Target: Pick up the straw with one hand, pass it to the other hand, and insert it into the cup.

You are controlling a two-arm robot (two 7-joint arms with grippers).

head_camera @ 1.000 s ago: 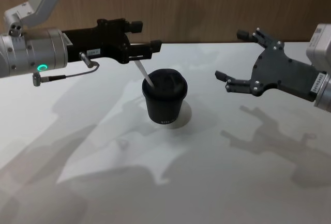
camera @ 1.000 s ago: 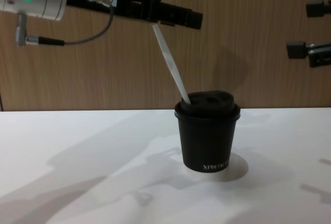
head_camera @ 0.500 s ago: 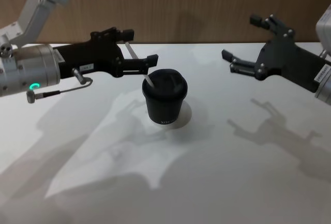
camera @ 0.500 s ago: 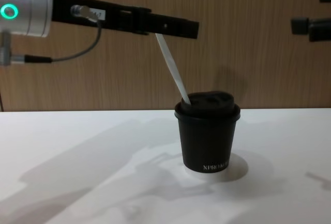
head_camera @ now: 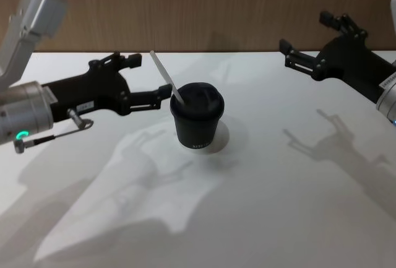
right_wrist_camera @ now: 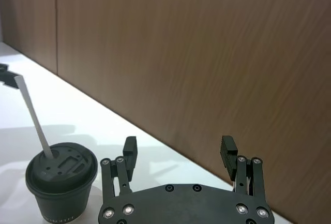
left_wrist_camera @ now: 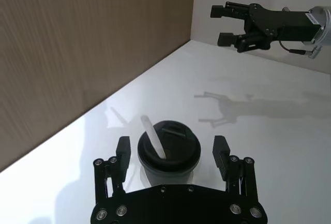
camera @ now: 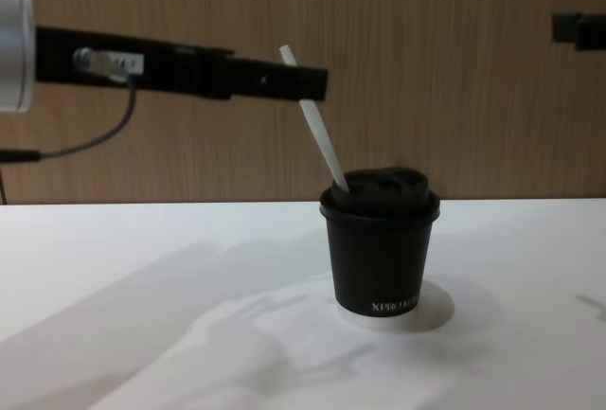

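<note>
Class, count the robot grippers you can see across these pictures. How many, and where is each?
2. The left gripper hangs open just left of the cup, apart from the straw. The right gripper hangs open, far right above the table.

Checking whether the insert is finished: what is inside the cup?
The straw goes through the lid of the cup and leans out toward the open left gripper. Its lower end and any contents are hidden.

Bright overhead light, soft tabletop shadows

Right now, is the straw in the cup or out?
In. The straw pokes through the lid of the cup, leaning, with nothing holding it.
</note>
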